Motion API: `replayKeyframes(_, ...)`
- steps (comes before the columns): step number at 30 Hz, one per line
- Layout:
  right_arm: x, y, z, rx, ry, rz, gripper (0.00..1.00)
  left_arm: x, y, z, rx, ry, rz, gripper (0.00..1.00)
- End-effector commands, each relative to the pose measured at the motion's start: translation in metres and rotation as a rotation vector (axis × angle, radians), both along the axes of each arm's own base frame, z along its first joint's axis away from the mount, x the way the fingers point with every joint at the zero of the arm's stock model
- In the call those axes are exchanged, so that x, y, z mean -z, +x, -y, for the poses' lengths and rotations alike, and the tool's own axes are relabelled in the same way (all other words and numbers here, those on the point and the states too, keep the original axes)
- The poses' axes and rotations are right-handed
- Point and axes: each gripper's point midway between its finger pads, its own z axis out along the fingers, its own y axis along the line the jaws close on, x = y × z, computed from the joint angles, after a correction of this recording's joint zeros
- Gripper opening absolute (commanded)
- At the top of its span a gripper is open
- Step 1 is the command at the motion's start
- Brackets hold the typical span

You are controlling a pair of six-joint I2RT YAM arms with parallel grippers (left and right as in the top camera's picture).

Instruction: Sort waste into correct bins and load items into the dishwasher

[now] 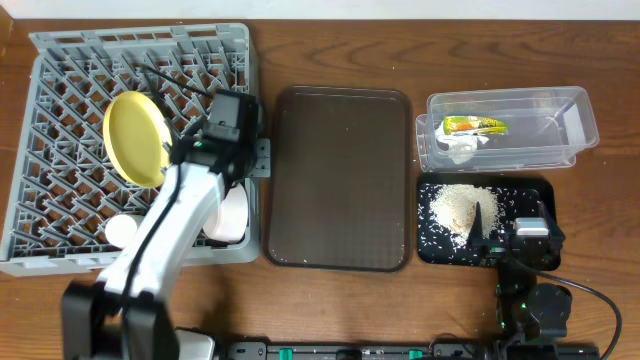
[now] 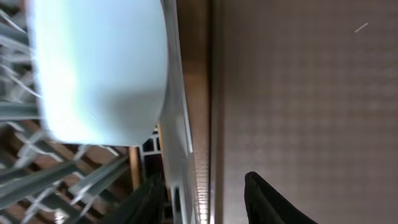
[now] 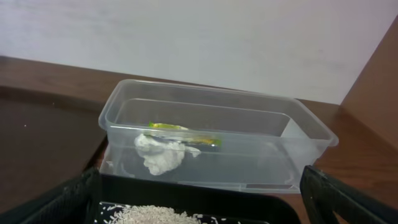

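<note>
Where the table (image 1: 330, 300) comes nearest you at its right corner, your right gripper (image 1: 513, 220) hangs with its jaws spread wide and nothing between them, over the right end of the black tray (image 1: 440, 252). Crumbs (image 1: 455, 205) lie heaped on the left half of that tray, with loose bits scattered around the heap. The rack (image 1: 40, 250) fills the table's left end. Along its near side you have the cup (image 1: 120, 232), and by its right wall a white bowl (image 1: 238, 215), partly under your left arm. The brown tray (image 1: 340, 150) lies mid-table, between the rack and the black tray. Your left gripper (image 2: 202, 180) is at the rack's right wall with its fingers (image 2: 267, 199) part-way apart. The wall runs up between them, and you cannot see them pressing on anything. Just past them, inside the rack, the blue bowl (image 2: 99, 68) stands on edge among the pegs. Farther in, the plate (image 1: 135, 137) stands tilted on edge in the rack's left half. Toward the far right corner of the table sits the tub (image 1: 585, 120), just behind the black tray, with the wrapper (image 1: 474, 125) and the tissue (image 1: 460, 148) lying in its left end, touching each other.
</note>
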Motion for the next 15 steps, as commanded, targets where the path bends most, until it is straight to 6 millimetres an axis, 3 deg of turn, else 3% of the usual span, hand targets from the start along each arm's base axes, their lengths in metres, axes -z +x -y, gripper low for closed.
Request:
replayKeyframes(1,0.000,0.000,0.002,0.011,0.010,0.002,0.99,0.025,-0.004,-0.004,-0.008,0.030,-0.069,0.43)
replayKeyframes(5,0.000,0.000,0.002,0.011,0.010,0.002,0.99,0.040,-0.006,-0.004,-0.010,0.039,-0.111,0.39)
replayKeyframes(10,0.000,0.000,0.002,0.011,0.010,0.002,0.99,0.045,-0.017,-0.007,-0.010,0.051,-0.160,0.12)
replayKeyframes(15,0.000,0.000,0.002,0.011,0.010,0.002,0.99,0.040,-0.028,-0.010,-0.009,0.059,-0.186,0.08)
